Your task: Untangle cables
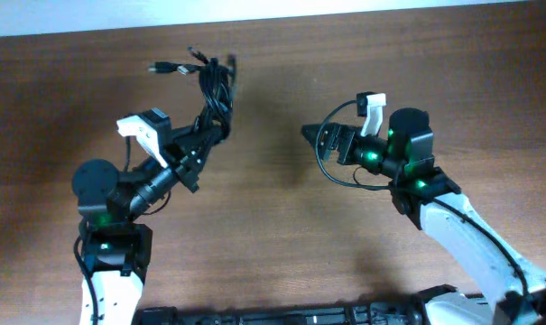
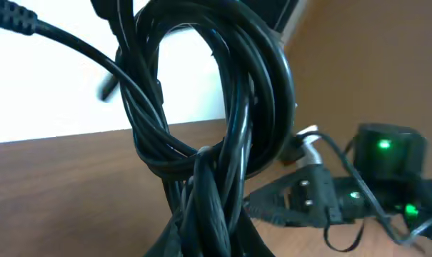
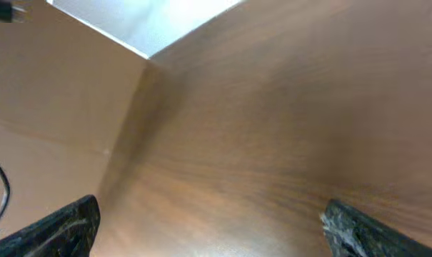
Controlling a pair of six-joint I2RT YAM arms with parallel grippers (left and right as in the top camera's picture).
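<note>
The cables (image 1: pixel 215 95) are a bundle of thin black cords with plugs (image 1: pixel 161 67) sticking out at its far end. My left gripper (image 1: pixel 209 134) is shut on the bundle's lower part and holds it off the table. In the left wrist view the looped cables (image 2: pixel 223 135) fill the middle, rising from the jaws. My right gripper (image 1: pixel 310 135) is open and empty, about a hand's width right of the bundle. In the right wrist view its two fingertips (image 3: pixel 212 221) are wide apart over bare wood.
The brown wooden table (image 1: pixel 282 235) runs to a white strip at the back edge (image 1: pixel 254 13). The right arm's own thin black wire (image 1: pixel 331 171) loops beside its wrist. A dark bar lies along the front edge (image 1: pixel 282 316).
</note>
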